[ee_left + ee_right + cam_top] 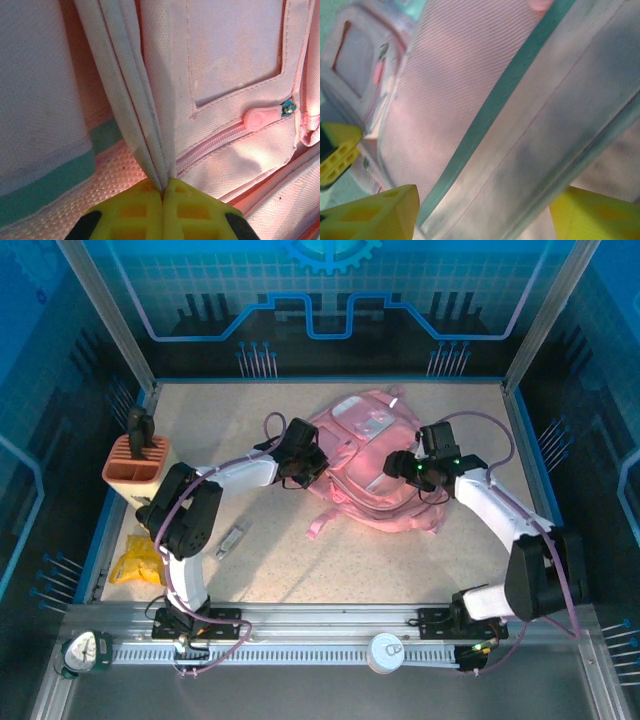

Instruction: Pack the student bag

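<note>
The student bag (372,462), a soft pink backpack, lies flat on the desk (400,575) toward its far edge, slightly right of centre. The left fingers (161,199) are pressed fully together, pinching a pale fold of the bag's fabric just beside a zip with a pink zipper pull (260,118). The right fingers (400,464) stand spread wide at the bag's right side. A broad, teal-edged band of the bag runs between them, and I cannot tell whether they touch it. A salmon pen holder (135,465) sits at the desk's left edge, and a yellow packet (135,562) lies near the near-left corner.
</note>
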Controlling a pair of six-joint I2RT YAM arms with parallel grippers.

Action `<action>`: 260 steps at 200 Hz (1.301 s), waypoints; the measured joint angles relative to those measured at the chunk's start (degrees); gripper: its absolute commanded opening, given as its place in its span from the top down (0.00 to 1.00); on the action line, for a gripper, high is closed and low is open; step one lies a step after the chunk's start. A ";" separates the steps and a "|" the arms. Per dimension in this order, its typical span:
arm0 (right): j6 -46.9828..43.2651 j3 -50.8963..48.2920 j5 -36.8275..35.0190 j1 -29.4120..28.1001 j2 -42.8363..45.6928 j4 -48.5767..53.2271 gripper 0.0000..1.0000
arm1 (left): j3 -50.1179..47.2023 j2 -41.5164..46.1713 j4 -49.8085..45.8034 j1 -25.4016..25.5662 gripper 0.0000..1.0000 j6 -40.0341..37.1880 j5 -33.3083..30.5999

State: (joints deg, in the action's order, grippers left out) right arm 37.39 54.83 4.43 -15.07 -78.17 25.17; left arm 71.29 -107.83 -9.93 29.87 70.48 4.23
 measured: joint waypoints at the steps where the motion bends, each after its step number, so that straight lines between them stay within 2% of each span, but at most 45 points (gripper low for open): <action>1: -0.07 0.00 -0.09 -0.11 0.13 0.09 0.28 | 0.00 0.00 0.00 0.00 1.00 0.04 -0.02; 27: -1.66 0.00 -2.38 -5.11 4.66 4.07 0.28 | -0.07 0.00 0.22 0.28 1.00 1.11 -0.13; 51: -2.12 0.00 -3.87 -10.51 5.90 6.71 0.31 | -0.63 0.42 1.49 0.87 1.00 2.16 -0.13; 77: -2.10 0.20 -5.33 -16.74 4.00 7.67 0.38 | -0.79 1.38 1.97 1.62 1.00 3.39 -0.11; 103: -2.56 2.32 -5.95 -21.11 -1.64 6.58 0.48 | -1.60 2.51 3.21 2.34 1.00 4.90 -0.09; 184: -0.13 5.18 -9.73 -24.09 -10.23 -2.25 0.66 | -3.72 4.44 5.86 3.43 1.00 7.67 -0.11; 260: 5.05 5.18 -14.03 -25.77 -14.84 -8.74 0.69 | -3.96 4.50 6.32 3.67 1.00 8.55 -0.13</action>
State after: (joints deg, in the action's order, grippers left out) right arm 42.44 60.01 -9.61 -40.84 -93.01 16.43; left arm 67.33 -103.33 -3.62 33.54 79.02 4.10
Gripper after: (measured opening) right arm 0.321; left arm 0.048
